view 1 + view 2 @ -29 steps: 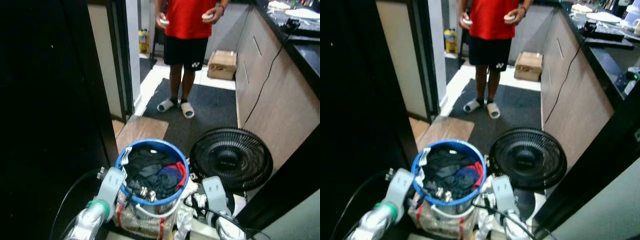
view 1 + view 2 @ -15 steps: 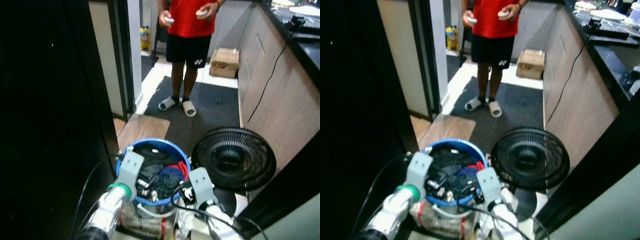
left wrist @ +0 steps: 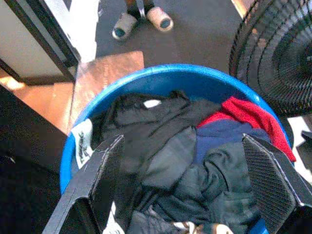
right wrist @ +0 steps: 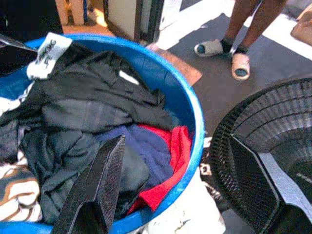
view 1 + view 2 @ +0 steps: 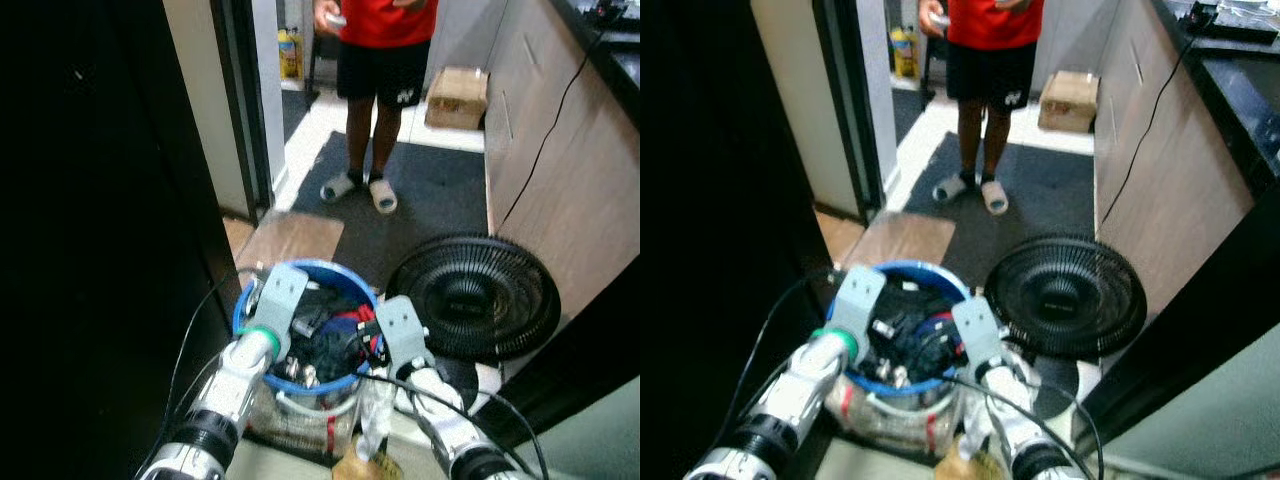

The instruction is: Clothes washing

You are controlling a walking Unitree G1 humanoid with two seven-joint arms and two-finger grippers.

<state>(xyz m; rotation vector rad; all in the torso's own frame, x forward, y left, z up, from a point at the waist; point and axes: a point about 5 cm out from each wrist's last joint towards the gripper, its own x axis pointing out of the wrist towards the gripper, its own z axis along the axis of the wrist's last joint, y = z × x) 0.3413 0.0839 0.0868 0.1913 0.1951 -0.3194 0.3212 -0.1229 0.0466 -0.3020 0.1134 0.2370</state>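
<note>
A blue laundry basket stands on the floor just in front of me, full of dark clothes with a red garment and a navy one among them. My left gripper hangs open over the basket's left side, its fingers spread wide above the black clothes. Over the right rim, my right gripper is open too, straddling the blue rim with one finger above the clothes and the other outside, toward the fan. Both wrists show above the basket in the eye views.
A black floor fan lies right of the basket. A person in a red shirt stands ahead on a dark mat. A dark wall closes the left side, a wooden counter the right. A cardboard box sits behind.
Both arms have reached forward and inward over the basket, the grippers now above the clothes. The camera has tilted down, shifting the person toward the top.
</note>
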